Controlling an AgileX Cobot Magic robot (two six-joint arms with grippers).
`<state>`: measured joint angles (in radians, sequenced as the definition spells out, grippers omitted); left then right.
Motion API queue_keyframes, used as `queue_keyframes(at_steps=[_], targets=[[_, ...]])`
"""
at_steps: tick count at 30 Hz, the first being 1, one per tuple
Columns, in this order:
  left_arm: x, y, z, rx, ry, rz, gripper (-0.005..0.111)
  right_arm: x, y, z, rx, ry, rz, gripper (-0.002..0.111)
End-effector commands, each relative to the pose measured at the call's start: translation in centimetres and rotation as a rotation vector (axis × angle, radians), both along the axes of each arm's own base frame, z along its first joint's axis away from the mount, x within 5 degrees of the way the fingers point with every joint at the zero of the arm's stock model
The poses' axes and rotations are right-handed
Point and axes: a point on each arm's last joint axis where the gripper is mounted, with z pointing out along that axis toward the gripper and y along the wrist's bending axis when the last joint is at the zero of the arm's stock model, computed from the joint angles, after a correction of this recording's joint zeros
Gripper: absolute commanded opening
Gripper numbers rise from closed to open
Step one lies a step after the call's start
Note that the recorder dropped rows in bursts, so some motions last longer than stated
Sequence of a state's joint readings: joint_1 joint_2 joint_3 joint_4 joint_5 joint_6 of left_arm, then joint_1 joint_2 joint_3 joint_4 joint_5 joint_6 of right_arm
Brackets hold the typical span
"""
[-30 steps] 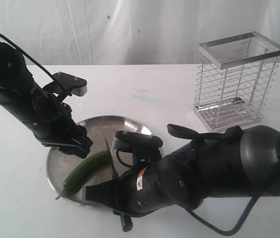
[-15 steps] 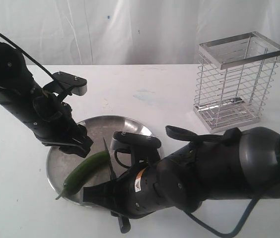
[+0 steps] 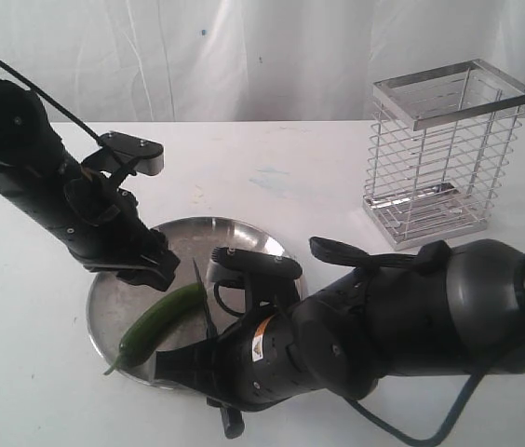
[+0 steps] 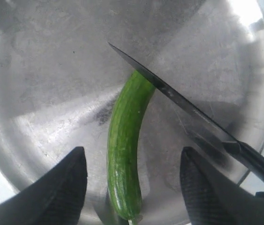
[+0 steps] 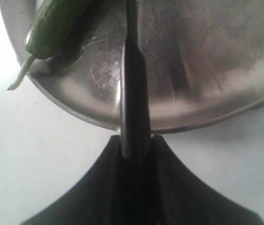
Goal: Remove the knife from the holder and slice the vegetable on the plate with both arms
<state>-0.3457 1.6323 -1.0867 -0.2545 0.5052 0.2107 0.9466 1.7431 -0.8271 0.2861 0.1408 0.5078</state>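
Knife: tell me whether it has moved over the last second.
Yes, slightly: in the exterior view the knife has edged left across the plate, away from the holder.

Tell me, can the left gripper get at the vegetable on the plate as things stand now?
Probably yes. The left gripper is open over the vegetable and straddles it, with nothing in its way. The knife crosses only the vegetable's far end, away from the gripper.
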Motion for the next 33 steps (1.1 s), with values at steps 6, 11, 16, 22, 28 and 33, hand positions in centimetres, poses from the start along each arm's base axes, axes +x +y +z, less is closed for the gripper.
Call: queue_keyframes(at_steps=[6,11,16,22,28,33], targets=[[-0.2,-0.2,0.1,-0.017,0.002,0.013,0.062,0.2,0.1,-0.8,-0.010,-0.004,0.001,0.000],[0.1,-0.2,0.2,-0.030,-0.026,0.037,0.062,0.2,0.2,-0.8,-0.007,-0.007,0.000,0.000],[0.7,-0.3,-0.3,-0.038,-0.056,0.061,0.048,0.2,0.2,-0.8,-0.006,-0.008,0.000,0.000],[1.4,-0.6,-0.9,-0.073,-0.067,0.098,0.008,0.2,0.2,-0.8,-0.005,-0.010,-0.001,0.000],[2.0,-0.9,-1.6,-0.102,-0.081,0.120,0.000,0.2,0.2,-0.8,-0.005,-0.010,-0.001,0.000],[2.5,-1.8,-1.4,-0.169,-0.092,0.059,0.000,0.2,0.2,-0.8,-0.006,-0.008,0.000,0.000]])
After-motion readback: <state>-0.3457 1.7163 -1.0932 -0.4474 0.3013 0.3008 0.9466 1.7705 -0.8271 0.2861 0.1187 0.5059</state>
